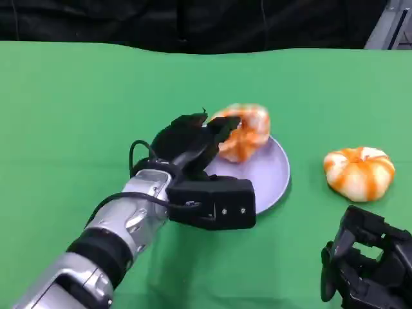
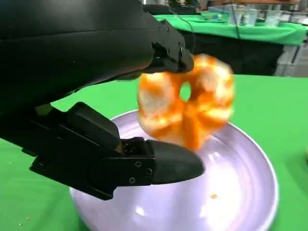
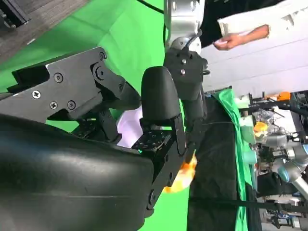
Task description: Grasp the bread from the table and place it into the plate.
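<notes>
My left hand reaches over the lavender plate and lets go of an orange-and-white bread ring. In the left wrist view the bread falls blurred just above the plate, let go by an upper finger and a lower one. A second orange-and-white bread lies on the green cloth right of the plate. My right hand hovers at the front right with nothing in it, its fingers apart. Beyond them the released bread shows as an orange blur.
Green cloth covers the table up to a dark back edge. In the right wrist view, a person's hand and white sleeve show beyond the table. Open cloth lies left of the plate and between the plate and my right hand.
</notes>
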